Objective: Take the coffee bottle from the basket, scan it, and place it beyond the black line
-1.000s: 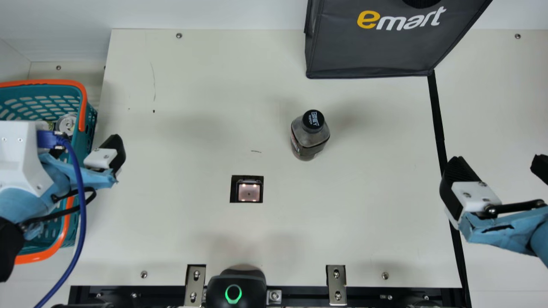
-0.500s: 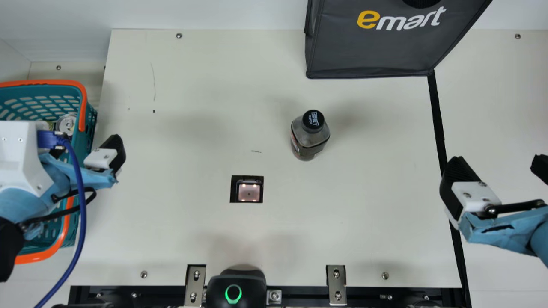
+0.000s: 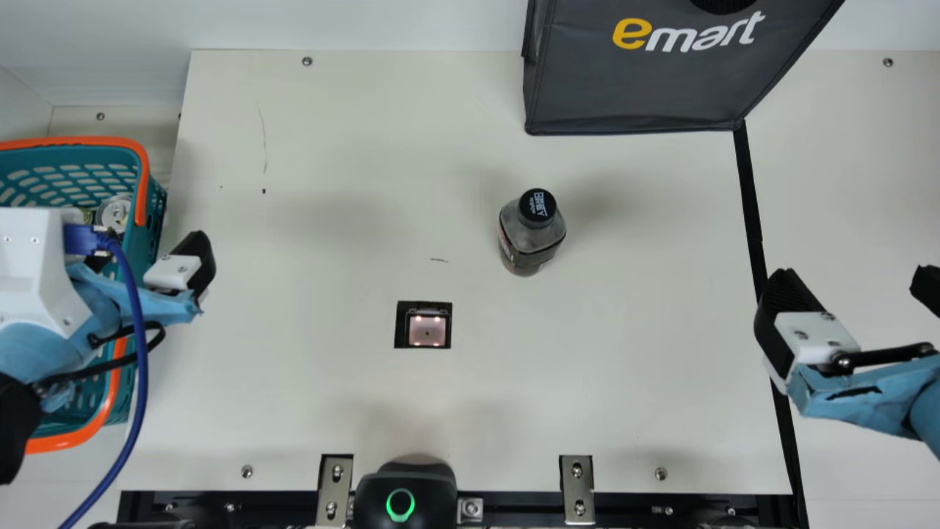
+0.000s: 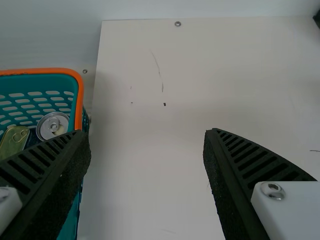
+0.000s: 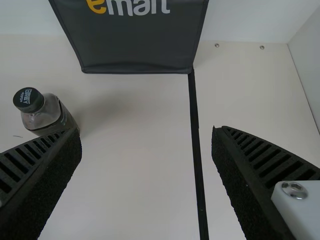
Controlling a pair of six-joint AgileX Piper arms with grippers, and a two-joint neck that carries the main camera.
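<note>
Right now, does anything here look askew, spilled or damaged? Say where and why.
The blue wrap on the right arm looks torn: black shows through a slit. The table has a scratch toward its far left. The coffee bottle stands upright, no spill visible.

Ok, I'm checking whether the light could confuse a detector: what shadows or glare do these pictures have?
Main view: a soft, blurry-edged shadow on the table to the right of the coffee bottle, and small bright lights in the scanner window; right wrist view: a soft shadow beside the coffee bottle; left wrist view: faint shading near the basket, no harsh glare on the table.
</note>
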